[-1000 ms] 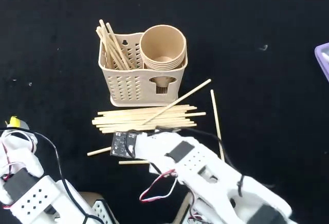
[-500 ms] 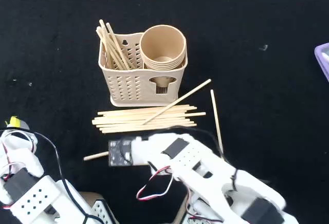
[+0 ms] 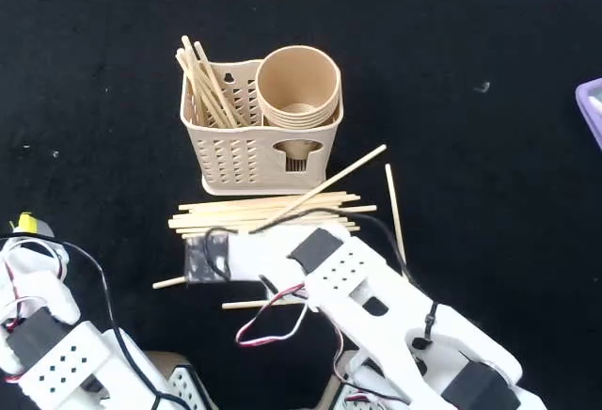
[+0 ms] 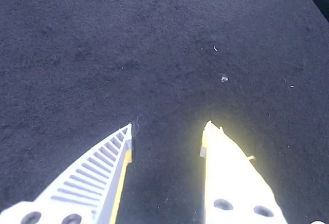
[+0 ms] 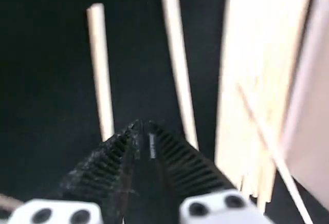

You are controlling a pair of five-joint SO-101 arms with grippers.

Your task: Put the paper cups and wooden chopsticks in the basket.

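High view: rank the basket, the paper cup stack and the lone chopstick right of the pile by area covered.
1. basket
2. paper cup stack
3. lone chopstick, long but very thin, so it covers the least area

The right tool point(image 5: 143, 126) has swung left, nearer the chopstick pile point(image 3: 263, 214).

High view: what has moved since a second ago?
The right arm swung its wrist left along the near side of the chopstick bundle, right gripper shut and empty. The loose chopstick edged left. The basket, paper cups and left arm are unchanged.
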